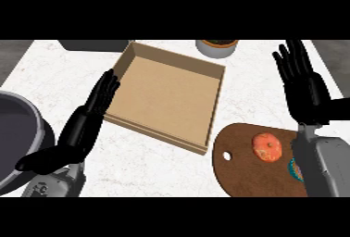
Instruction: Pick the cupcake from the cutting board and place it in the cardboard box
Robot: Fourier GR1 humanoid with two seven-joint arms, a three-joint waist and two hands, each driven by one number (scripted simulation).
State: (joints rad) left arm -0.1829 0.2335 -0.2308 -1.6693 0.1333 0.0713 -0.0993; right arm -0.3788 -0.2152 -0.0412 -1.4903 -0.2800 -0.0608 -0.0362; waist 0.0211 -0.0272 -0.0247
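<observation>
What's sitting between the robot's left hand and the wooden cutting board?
The open cardboard box, then a narrow strip of bare counter, as the head view shows.

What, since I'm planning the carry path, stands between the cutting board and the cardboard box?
Nothing visible: only bare counter lies between the cutting board and the cardboard box. The left hand is open beside the box's left wall, off that path.

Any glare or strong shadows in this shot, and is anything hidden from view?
Head view: even light, no glare on the counter, no strong shadows; the right forearm hides most of a teal item on the cutting board.
</observation>
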